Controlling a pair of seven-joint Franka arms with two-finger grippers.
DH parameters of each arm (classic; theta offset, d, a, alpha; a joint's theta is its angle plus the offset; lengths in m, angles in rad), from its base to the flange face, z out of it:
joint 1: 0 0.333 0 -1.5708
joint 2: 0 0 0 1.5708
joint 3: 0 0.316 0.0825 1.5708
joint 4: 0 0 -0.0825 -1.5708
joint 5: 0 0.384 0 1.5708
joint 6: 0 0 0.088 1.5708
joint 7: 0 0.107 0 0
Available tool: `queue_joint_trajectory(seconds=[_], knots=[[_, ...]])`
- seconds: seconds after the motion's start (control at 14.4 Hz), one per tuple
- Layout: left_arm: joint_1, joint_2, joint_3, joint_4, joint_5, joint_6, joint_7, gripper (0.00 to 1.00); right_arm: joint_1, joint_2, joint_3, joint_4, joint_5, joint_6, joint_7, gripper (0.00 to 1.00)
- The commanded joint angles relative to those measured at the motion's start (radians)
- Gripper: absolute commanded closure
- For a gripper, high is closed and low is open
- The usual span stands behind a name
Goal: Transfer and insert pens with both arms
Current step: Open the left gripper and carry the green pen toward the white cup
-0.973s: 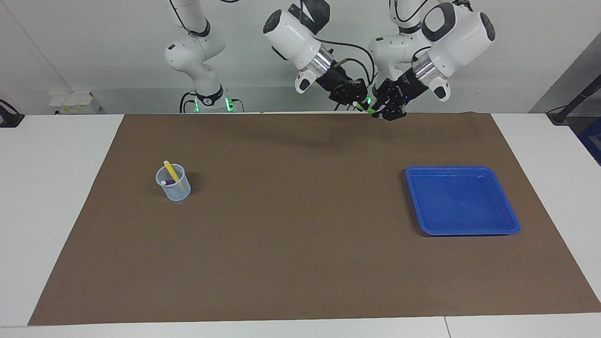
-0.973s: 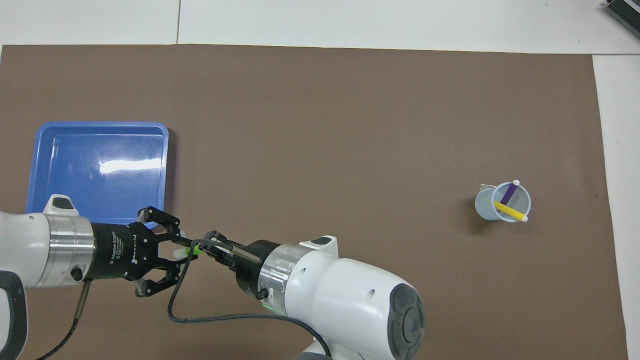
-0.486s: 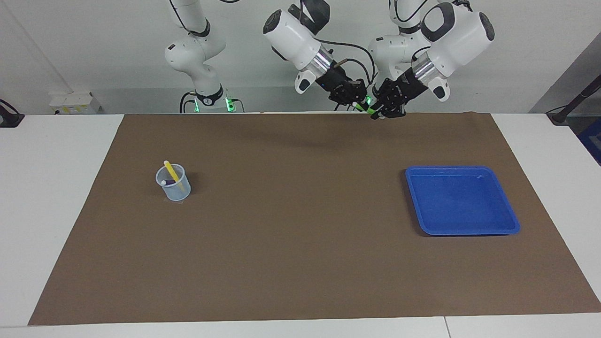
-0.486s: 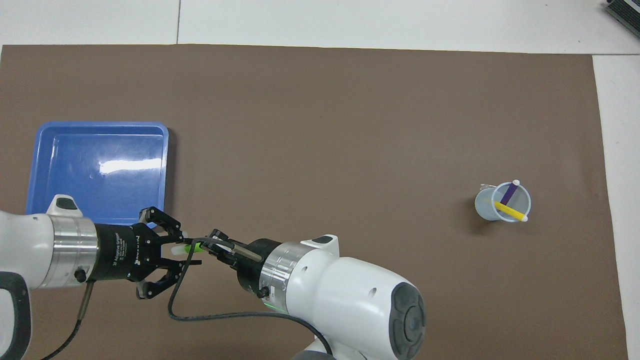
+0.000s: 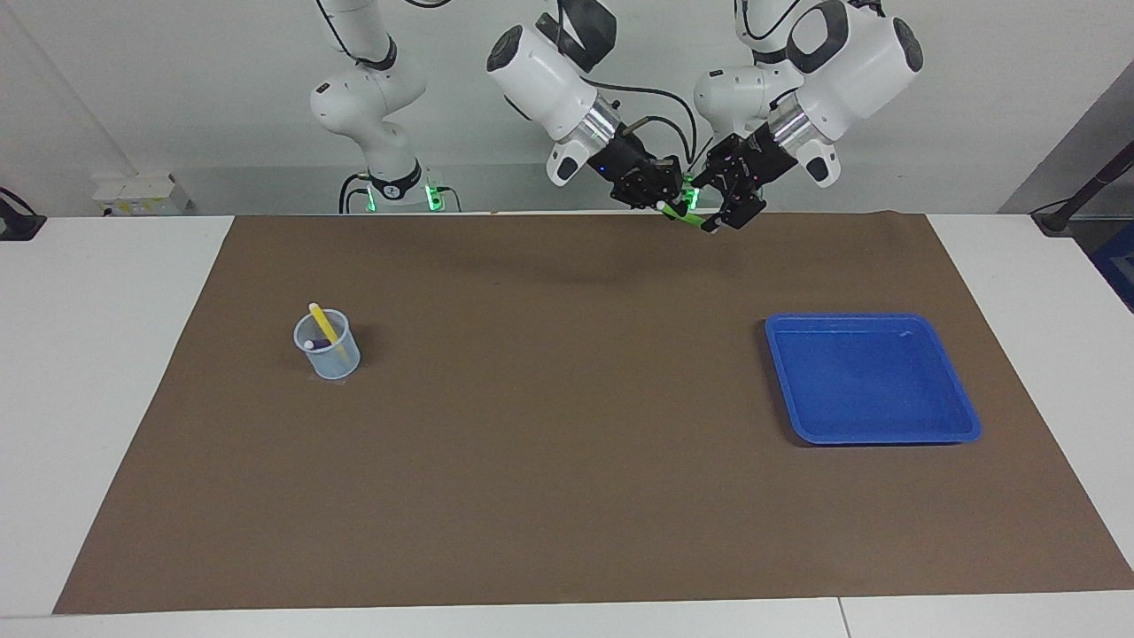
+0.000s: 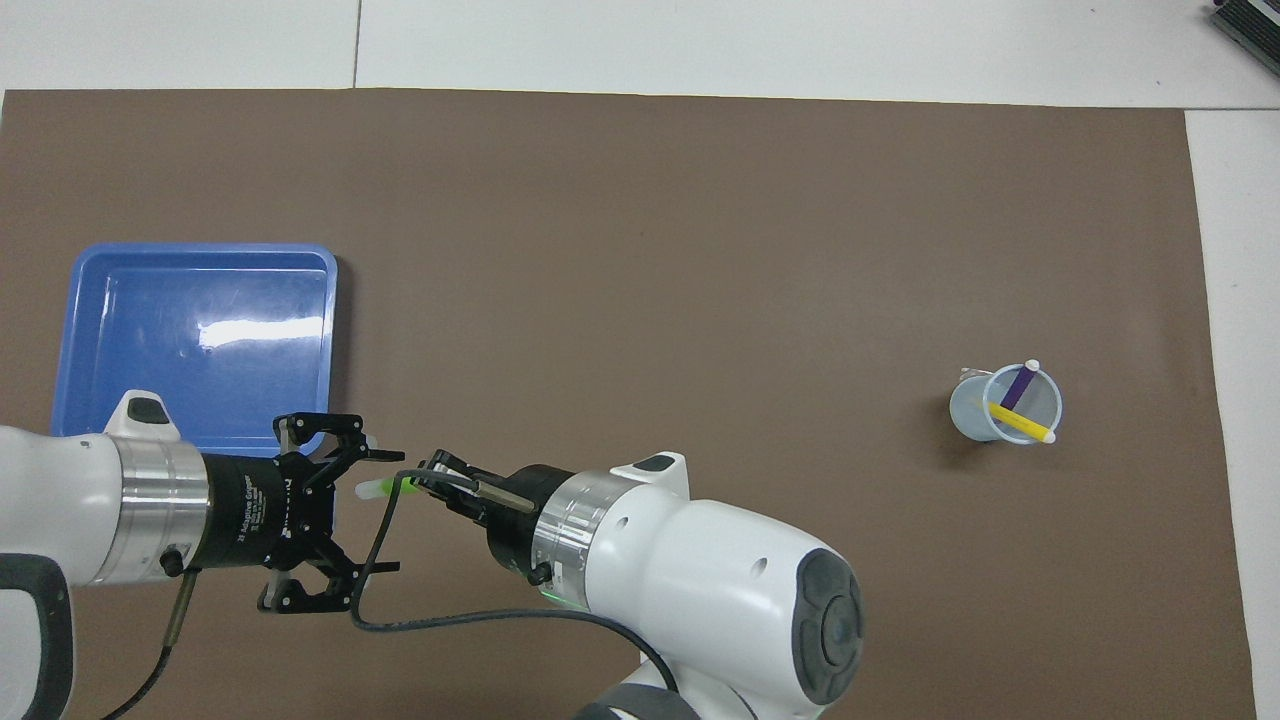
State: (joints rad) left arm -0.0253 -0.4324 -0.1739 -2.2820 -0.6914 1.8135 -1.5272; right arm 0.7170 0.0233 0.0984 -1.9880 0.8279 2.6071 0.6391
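A green pen (image 5: 684, 215) (image 6: 381, 488) hangs in the air over the brown mat's edge nearest the robots. My right gripper (image 5: 660, 200) (image 6: 428, 483) is shut on its green end. The pen's pale cap end points into my left gripper (image 5: 709, 206) (image 6: 380, 512), which is open; its fingers stand wide on either side of the pen and do not touch it. A purple pen (image 5: 314, 343) (image 6: 1019, 386) and a yellow pen (image 5: 321, 323) (image 6: 1016, 420) lean inside a small clear cup (image 5: 330, 354) (image 6: 975, 415) toward the right arm's end of the mat.
A blue tray (image 5: 873, 437) (image 6: 200, 250) with nothing in it lies on the mat (image 5: 567, 443) toward the left arm's end. White table borders the mat on all sides but the robots'.
My left gripper has opened and let go of the green pen, which my right gripper still holds. Both hands have shifted slightly.
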Motion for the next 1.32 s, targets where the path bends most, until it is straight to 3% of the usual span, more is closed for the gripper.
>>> queue_joint_trajectory(seconds=[0.0,0.21,0.49,0.83,1.04,1.25], knots=[[0.004,-0.028,0.011,-0.024,-0.010,-0.009,0.035,0.00,-0.077,-0.011,0.007,0.001,0.011,-0.118,-0.175,1.00],[0.024,-0.028,0.014,-0.025,0.000,-0.014,0.134,0.00,-0.146,-0.025,0.001,0.001,-0.028,-0.256,-0.320,1.00],[0.111,-0.028,0.014,-0.021,0.062,-0.071,0.372,0.00,-0.287,-0.069,0.001,0.015,-0.248,-0.543,-0.533,1.00],[0.209,-0.029,0.016,-0.014,0.215,-0.178,0.667,0.00,-0.502,-0.115,-0.002,0.020,-0.527,-0.830,-1.035,1.00],[0.212,-0.029,0.020,-0.011,0.349,-0.198,0.907,0.00,-0.617,-0.115,-0.002,0.047,-0.738,-0.875,-1.377,1.00],[0.272,-0.020,0.022,0.021,0.435,-0.191,1.178,0.00,-0.659,-0.111,-0.002,0.048,-0.850,-0.848,-1.555,1.00]])
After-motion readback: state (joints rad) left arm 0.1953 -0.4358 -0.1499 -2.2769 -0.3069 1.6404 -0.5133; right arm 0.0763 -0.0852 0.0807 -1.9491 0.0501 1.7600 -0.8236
